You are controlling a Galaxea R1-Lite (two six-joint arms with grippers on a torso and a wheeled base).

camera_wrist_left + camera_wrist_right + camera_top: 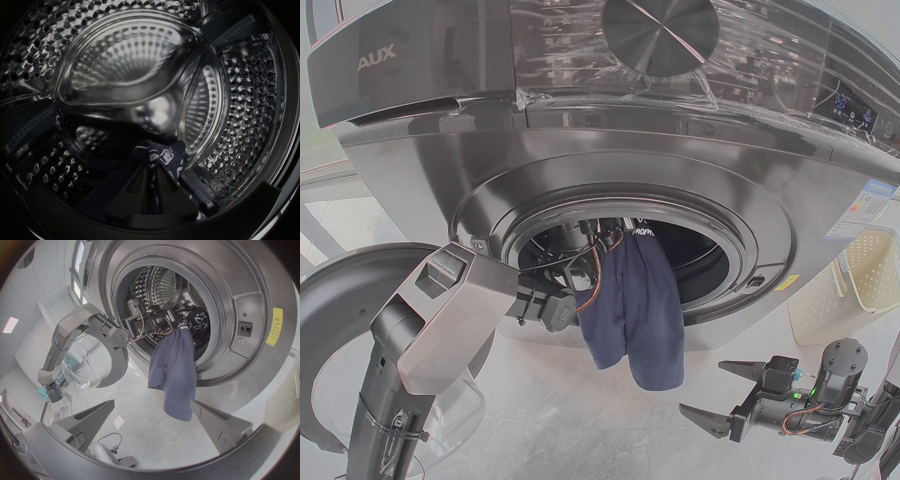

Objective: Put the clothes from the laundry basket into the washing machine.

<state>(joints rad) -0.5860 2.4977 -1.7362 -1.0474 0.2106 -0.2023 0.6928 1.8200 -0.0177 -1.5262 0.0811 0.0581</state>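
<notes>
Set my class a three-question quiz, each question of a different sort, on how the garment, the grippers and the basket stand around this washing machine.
1. True or false: the navy garment lies wholly inside the drum of the washing machine.
2. Which gripper stands open? A the left gripper; B the right gripper; C both.
3. Fill the gap: the laundry basket stands to the robot's ___ of the washing machine.
Key: 1 false, most of it hangs outside, down the front; 2 B, the left gripper is shut on the navy garment; 3 right.
</notes>
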